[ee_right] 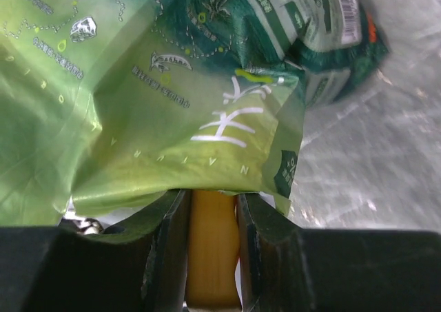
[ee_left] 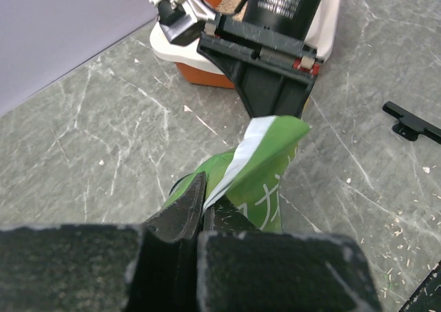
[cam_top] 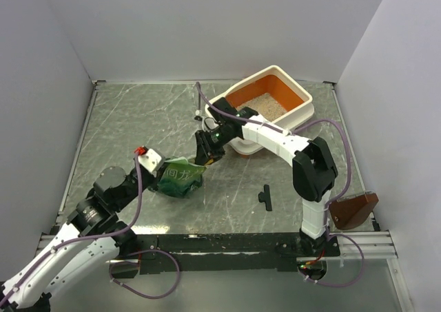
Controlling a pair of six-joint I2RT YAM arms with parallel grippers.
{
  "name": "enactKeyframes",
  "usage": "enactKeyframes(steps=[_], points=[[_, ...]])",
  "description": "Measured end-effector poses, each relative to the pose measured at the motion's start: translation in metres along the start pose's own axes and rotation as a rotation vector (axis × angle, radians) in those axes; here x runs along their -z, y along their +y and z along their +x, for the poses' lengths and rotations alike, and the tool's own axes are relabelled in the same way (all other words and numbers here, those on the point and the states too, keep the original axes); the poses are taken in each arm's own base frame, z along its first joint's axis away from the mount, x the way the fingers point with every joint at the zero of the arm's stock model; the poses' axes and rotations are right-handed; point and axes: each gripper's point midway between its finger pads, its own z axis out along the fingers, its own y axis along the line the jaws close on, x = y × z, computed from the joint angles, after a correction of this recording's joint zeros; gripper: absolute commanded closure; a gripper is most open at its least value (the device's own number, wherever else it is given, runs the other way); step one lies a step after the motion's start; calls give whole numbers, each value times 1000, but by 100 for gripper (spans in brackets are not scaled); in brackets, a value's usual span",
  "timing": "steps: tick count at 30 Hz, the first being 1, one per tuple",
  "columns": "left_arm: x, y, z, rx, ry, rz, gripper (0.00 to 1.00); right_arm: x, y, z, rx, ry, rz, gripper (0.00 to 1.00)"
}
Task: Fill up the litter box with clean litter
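Note:
The litter box (cam_top: 303,98), cream outside and orange inside, stands at the back right with beige clean litter (cam_top: 265,105) on its floor. A green crinkled bag (cam_top: 180,178) is held up above the table in front of it. My left gripper (cam_top: 164,180) is shut on the bag's near edge (ee_left: 265,167); the left wrist view shows its fingers (ee_left: 186,209) pinching the film. My right gripper (cam_top: 207,150) is shut on the yellow-orange scoop's handle (ee_right: 212,246), at the bag's opening (ee_right: 138,98). The scoop's bowl is hidden under the bag. The litter box (ee_left: 324,29) shows behind the right gripper.
A small black T-shaped part (cam_top: 266,197) lies on the table right of the bag, also in the left wrist view (ee_left: 412,122). A brown scoop-like object (cam_top: 353,211) sits at the right front edge. White walls enclose the table on three sides.

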Motion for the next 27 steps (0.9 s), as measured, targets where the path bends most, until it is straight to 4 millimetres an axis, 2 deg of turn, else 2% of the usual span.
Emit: enactKeyframes(steps=[13,27], points=[[-15,-10,14,0,43,46,99,-40,-9,9,-28,-154,-352,100],[-15,-3,15,0,33,5,99,-40,5,-2,-46,-337,-594,100]])
